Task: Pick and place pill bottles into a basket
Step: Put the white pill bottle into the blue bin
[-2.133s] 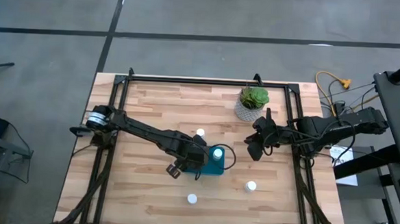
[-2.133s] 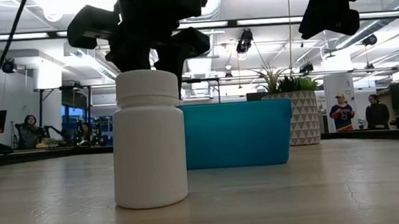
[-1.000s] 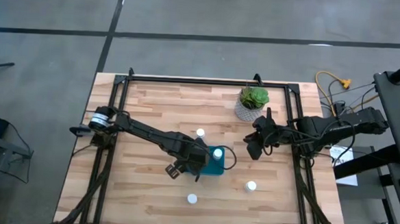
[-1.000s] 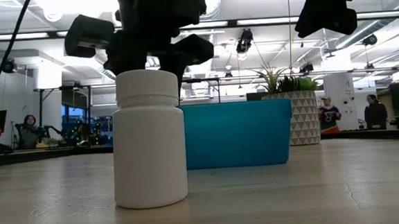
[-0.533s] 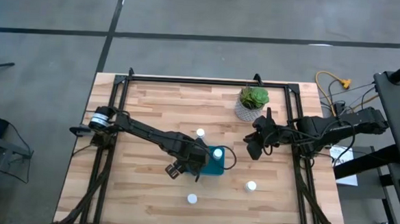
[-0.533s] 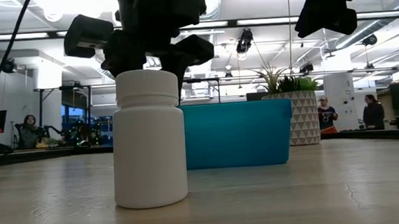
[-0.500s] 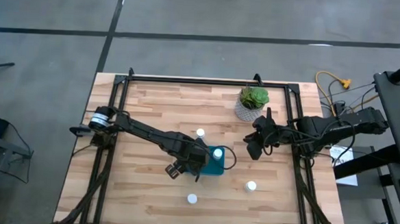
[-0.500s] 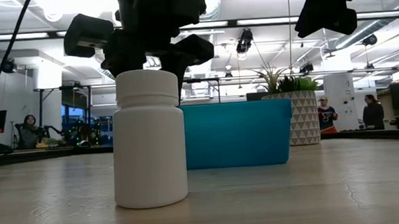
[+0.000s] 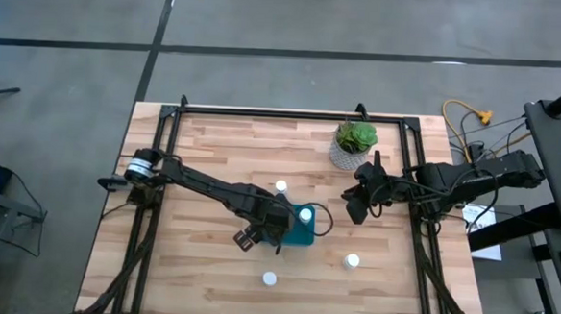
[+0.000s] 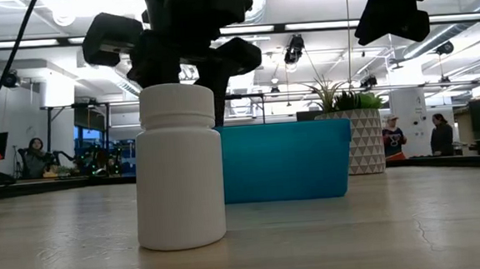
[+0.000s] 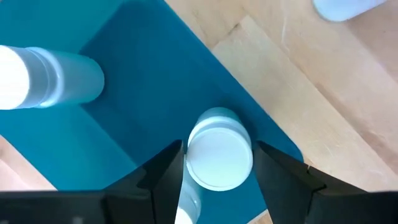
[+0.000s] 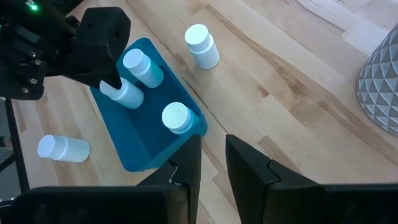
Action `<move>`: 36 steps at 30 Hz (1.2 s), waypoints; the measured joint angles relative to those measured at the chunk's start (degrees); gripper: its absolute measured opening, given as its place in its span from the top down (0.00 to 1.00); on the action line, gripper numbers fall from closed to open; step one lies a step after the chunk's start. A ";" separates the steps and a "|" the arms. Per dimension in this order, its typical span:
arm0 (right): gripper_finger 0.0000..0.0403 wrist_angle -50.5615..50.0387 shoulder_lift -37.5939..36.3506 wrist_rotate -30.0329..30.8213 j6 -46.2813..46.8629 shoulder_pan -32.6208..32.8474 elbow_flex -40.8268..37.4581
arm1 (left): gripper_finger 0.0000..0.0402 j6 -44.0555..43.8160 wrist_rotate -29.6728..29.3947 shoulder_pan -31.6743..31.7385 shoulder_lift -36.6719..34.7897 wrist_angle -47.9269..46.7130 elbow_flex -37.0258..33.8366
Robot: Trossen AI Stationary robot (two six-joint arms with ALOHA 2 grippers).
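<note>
Over the basket (image 11: 143, 106), the left end effector (image 11: 217, 163) has parted around a bottle (image 11: 219, 157), apparently releasing it; three bottles wait outside.

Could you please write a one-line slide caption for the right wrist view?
Left end effector lowers a pill bottle into the teal basket beside two others.

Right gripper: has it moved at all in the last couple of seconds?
No. The right gripper sits in the same spot below the plant pot throughout the high view.
</note>
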 joint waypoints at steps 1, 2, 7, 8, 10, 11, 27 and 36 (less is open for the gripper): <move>0.83 0.00 0.00 0.00 -0.01 0.00 0.00 | 0.56 -0.11 0.28 0.00 -0.04 -0.11 0.11; 0.83 0.00 -0.01 0.00 -0.01 0.00 0.00 | 0.56 -0.13 0.80 0.00 -0.08 -0.37 0.19; 0.83 0.00 0.00 0.00 -0.01 0.00 0.00 | 0.56 -0.47 1.82 0.07 -0.10 -2.17 0.18; 0.83 0.00 0.00 0.00 -0.01 0.00 0.00 | 0.56 -0.48 1.82 0.07 -0.11 -2.15 0.18; 0.83 0.00 0.00 -0.02 -0.01 0.00 0.00 | 0.56 -0.48 1.81 0.07 -0.48 -2.12 0.19; 0.83 0.00 -0.01 -0.02 -0.01 0.00 0.00 | 0.56 -0.48 1.79 0.07 -0.68 -2.06 0.35; 0.83 -0.13 -0.02 -1.14 -0.19 0.00 0.00 | 0.56 -9.83 -2.16 1.60 -6.46 -1.84 6.15; 0.83 0.15 -0.02 -10.87 -6.84 0.02 0.00 | 0.56 -28.61 -9.47 2.60 -14.14 -0.16 5.17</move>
